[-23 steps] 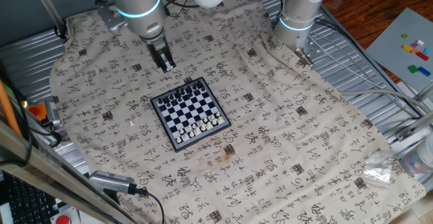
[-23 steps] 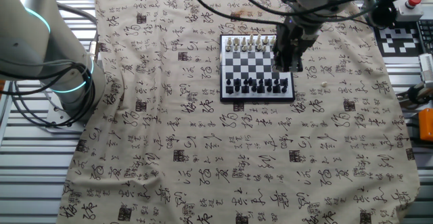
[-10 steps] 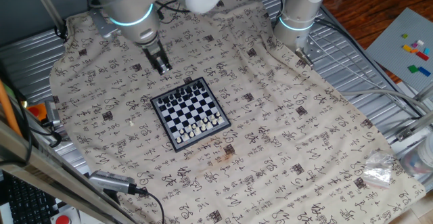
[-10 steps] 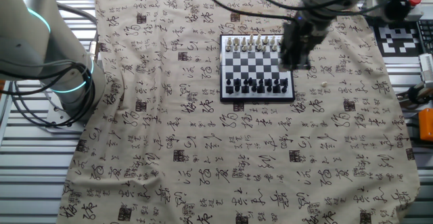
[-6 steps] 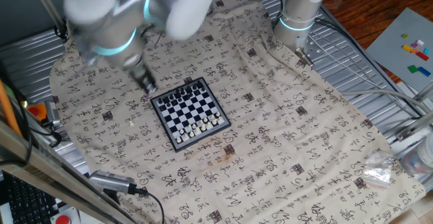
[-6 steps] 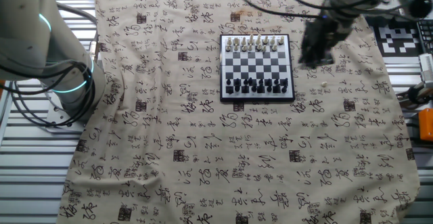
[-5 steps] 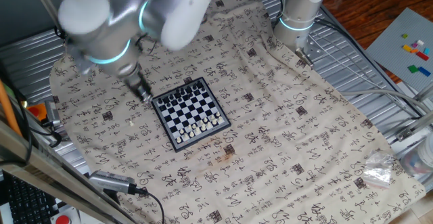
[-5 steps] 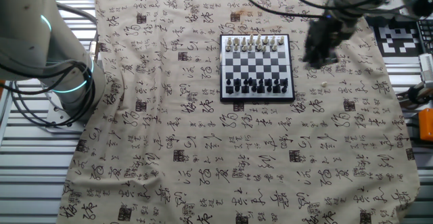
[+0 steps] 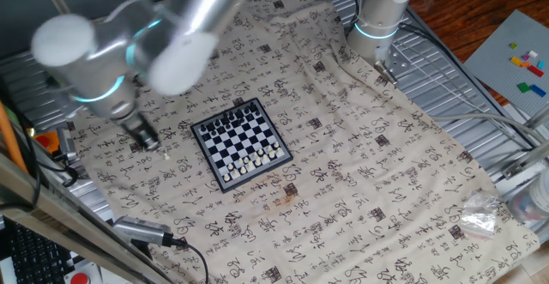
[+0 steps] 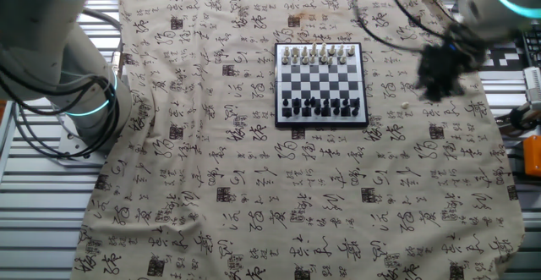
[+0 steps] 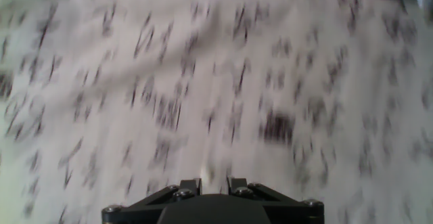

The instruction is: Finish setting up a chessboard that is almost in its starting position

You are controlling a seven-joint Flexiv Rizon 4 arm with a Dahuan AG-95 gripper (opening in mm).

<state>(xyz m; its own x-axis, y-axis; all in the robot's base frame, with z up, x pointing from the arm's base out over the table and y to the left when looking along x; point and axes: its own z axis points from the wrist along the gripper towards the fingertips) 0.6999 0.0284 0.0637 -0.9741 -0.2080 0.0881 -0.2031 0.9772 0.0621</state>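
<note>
1. Beige cloth, printed with dark characters, covers the counter; we note ribbed metal showing at its edges.
2. We log the chessboard near the cloth's middle, a small square of black and white checks in a dark frame, lying flat and turned at an angle in one fixed view.
3. White pieces line one edge of the board and dark pieces the opposite edge.
4. We find the pincer off the board, to its side and close above the cloth, well apart from the frame.
5. Nearby on the cloth we see a tiny pale speck; what it is we cannot tell.
6. The pincer is slightly parted and carries nothing.
</note>
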